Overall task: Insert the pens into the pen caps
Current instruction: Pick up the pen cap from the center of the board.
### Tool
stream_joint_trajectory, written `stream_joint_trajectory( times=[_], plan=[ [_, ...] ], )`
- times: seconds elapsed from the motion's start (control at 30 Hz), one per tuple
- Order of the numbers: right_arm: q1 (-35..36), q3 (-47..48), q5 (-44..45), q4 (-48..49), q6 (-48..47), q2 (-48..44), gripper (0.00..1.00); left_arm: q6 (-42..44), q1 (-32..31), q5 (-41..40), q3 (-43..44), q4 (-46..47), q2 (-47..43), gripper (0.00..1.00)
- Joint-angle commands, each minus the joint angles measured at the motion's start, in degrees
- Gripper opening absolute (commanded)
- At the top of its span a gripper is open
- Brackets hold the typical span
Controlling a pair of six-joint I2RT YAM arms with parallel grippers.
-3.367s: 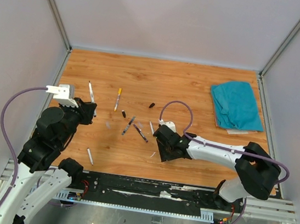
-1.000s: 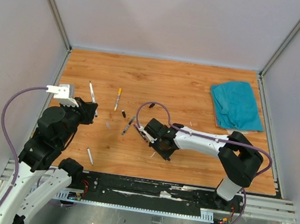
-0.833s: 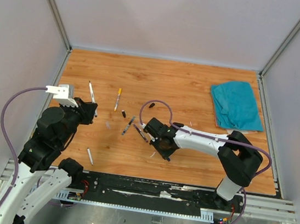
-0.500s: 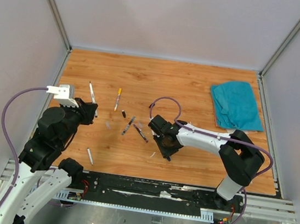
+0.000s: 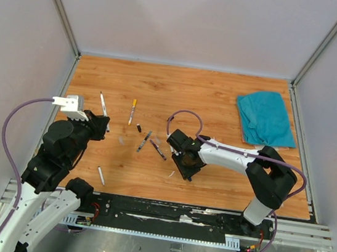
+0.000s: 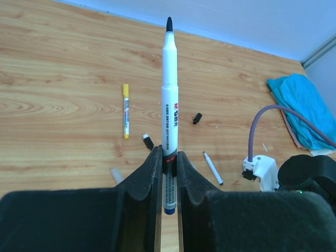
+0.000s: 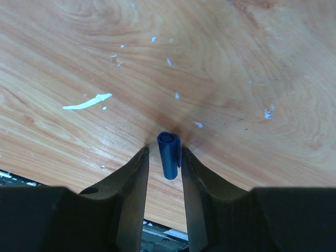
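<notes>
My left gripper (image 6: 168,157) is shut on a white pen (image 6: 168,94), which stands with its black tip pointing away; it also shows in the top view (image 5: 97,123) at the left. My right gripper (image 7: 165,157) is down at the table, its jaws slightly apart around a blue pen cap (image 7: 169,155). The cap touches the right finger and a thin gap shows on its left. In the top view the right gripper (image 5: 188,166) hides most of that cap. A yellow-ended pen (image 5: 132,112), two dark pens (image 5: 145,140) and black caps (image 5: 171,118) lie mid-table.
A folded teal cloth (image 5: 265,117) lies at the back right. A white pen (image 5: 101,175) lies near the front left edge. White scraps (image 7: 86,101) dot the wood by the right gripper. Side walls close in the wooden table (image 5: 222,96).
My right gripper stayed down at the table, turned a little and is closing. The left arm and its pen have not moved.
</notes>
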Motion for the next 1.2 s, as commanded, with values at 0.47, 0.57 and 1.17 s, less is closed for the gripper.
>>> stream_joint_trajectory(
  times=[0.47,0.57,1.17],
  plan=[
    [-1.6,-2.8,-0.6,-3.1,-2.9,0.7,0.2,-0.4,-0.3,-1.7,0.3,0.5,3.4,0.0],
    [-1.5,-2.3,2.5,-4.5,-2.8,-1.6,0.16,-1.1,-0.3,-4.8,0.7,-0.1,4.1,0.0],
    [-4.7,-5.7,4.9,2.9,-0.2,-19.8,0.08,-1.1,-0.4,8.1,-1.4,6.1,10.9,0.0]
  ],
)
